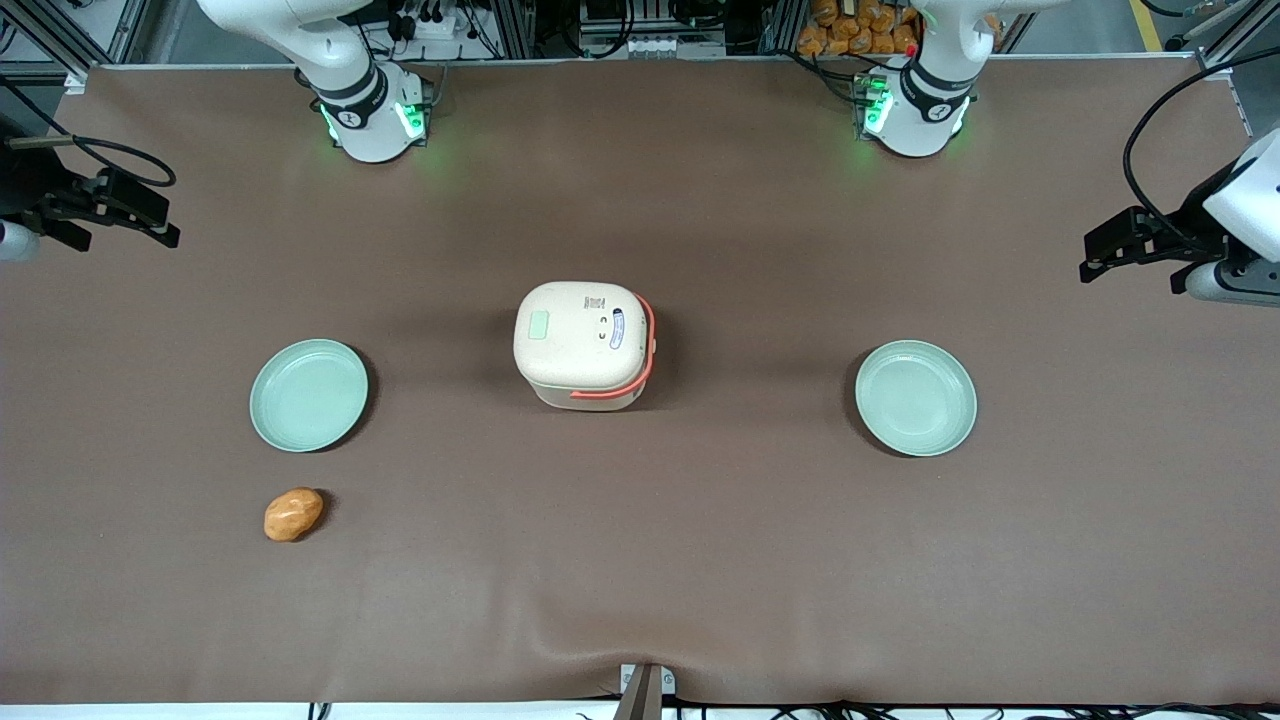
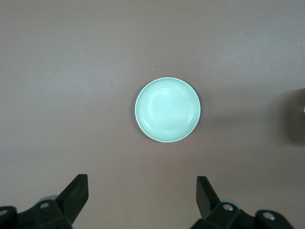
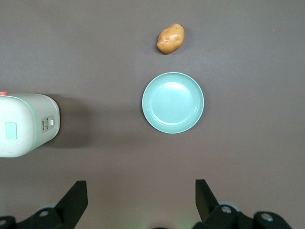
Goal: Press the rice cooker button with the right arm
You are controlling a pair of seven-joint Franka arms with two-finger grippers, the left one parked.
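The right arm's claw (image 3: pixel 141 202) hangs wide open above the table, well apart from the rice cooker (image 1: pixel 585 343).

- 2 mint-green plates on the brown table cover (image 1: pixel 700 560): one plate (image 1: pixel 309 395) toward the working arm's end, the other plate (image 1: pixel 916 397) toward the parked arm's end.
- 1 potato (image 1: pixel 293 514) on the cover, near the first plate and closer to the front camera, not touching it.
- Both plates hold nothing.
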